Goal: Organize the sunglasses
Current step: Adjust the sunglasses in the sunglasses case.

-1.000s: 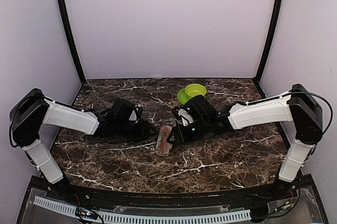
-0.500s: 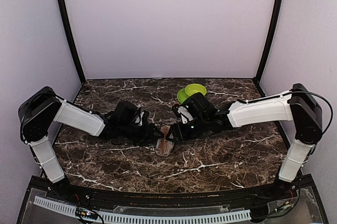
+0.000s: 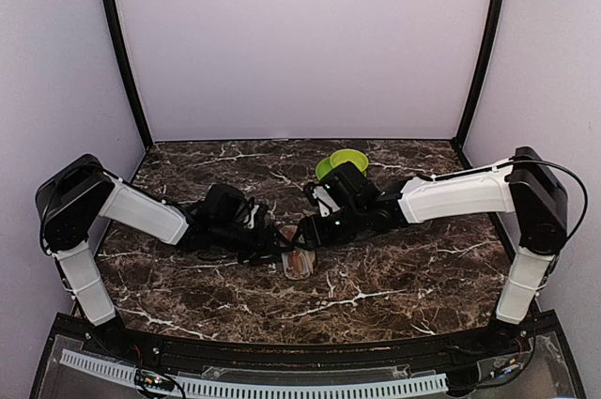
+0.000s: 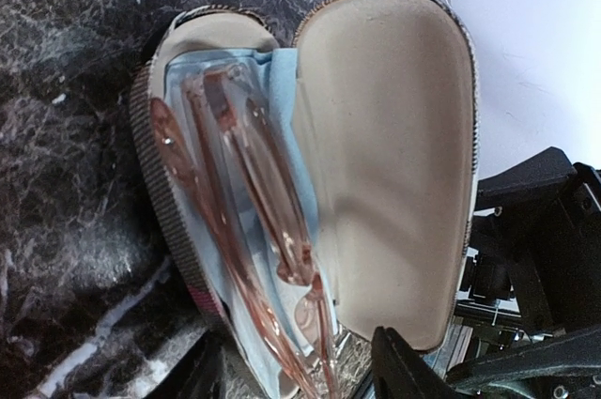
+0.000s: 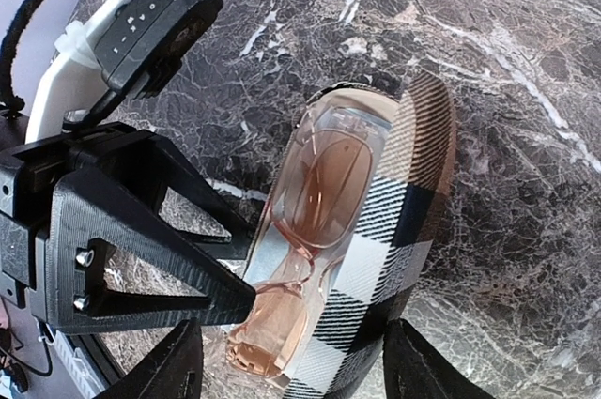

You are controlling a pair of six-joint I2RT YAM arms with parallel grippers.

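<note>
Pink sunglasses (image 5: 324, 178), seated in open plaid case (image 5: 380, 230); left gripper (image 4: 296, 357) and right gripper (image 5: 291, 343) jaws spread. Risk I see: lid pinching proud frame.

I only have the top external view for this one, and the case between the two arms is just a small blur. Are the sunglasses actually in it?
Observer: Yes. The left wrist view shows the pink sunglasses lying folded inside the open case.
Operator: So the lid is up?
Observer: Up. Its beige lining faces the left wrist camera, and a blue cloth lies under the glasses.
Operator: Are the right fingers gripping the case?
Observer: It doesn't look like it. In the right wrist view the right fingers are spread wide, one on each side of the plaid shell.
</note>
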